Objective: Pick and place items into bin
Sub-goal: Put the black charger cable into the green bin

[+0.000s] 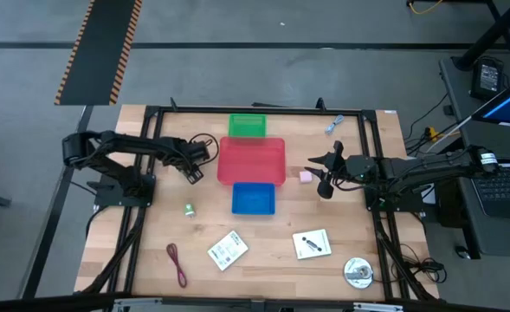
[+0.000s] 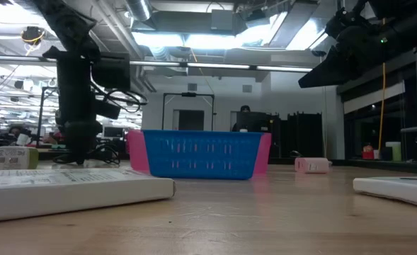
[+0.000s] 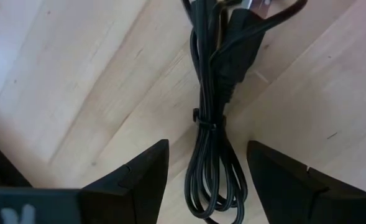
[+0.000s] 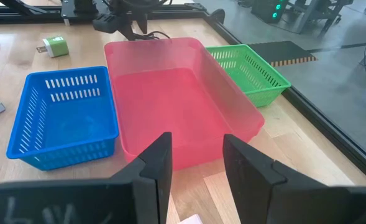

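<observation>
High view: the left gripper (image 1: 192,170) sat low over a bundled black cable (image 1: 204,144) just left of the red bin (image 1: 251,161), reaching in from the table's left edge.
Left jaws: spread wide, one finger (image 3: 139,174) either side of the tied cable (image 3: 210,124), nothing clamped; probably lined up to close on it.
Right gripper (image 1: 325,184): stretched in from the right, hanging beside the pink cube (image 1: 306,177), aimed at the red bin (image 4: 176,93).
Right jaws: parted narrowly, empty.
Bins: red between the green basket (image 1: 247,126) and the blue basket (image 1: 253,198), all apparently empty.
Loose items: green piece (image 1: 189,209), two cards (image 1: 228,250) (image 1: 312,243) and red cord (image 1: 177,263) lay on the near table, well apart from the bins.
</observation>
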Tool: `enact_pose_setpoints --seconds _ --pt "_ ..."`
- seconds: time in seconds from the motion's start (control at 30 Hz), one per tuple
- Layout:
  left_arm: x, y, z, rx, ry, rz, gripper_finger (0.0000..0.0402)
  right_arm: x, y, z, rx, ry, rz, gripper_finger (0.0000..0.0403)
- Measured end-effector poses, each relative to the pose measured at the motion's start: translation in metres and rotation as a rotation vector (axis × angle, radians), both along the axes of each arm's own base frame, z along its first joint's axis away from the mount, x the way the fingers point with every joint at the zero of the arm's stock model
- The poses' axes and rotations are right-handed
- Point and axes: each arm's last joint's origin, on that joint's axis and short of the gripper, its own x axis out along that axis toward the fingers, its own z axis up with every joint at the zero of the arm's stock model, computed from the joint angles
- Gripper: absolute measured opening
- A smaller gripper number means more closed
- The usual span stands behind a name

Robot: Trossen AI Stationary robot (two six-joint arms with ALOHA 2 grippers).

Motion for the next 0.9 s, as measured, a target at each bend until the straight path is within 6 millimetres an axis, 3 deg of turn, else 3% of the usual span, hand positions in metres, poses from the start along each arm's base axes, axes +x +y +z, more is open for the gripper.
enact_pose_setpoints --seconds 0.2,0.6,0.9 --pt "-0.0003 0.0035 -0.0014 -0.046 -0.017 -0.012 0.0179 0.0 0.0 0.0 -0.002 0.001 0.001 0.0123" --pt "-0.0001 0.0042 -0.0025 -0.131 -0.053 -0.038 0.002 0.0 0.0 0.0 -0.001 0.0 0.0 0.0123" --pt "-0.0031 0.0021 0.0038 -0.147 -0.084 -0.068 0.0014 0.0 0.0 0.0 0.0 0.0 -0.001 0.0123"
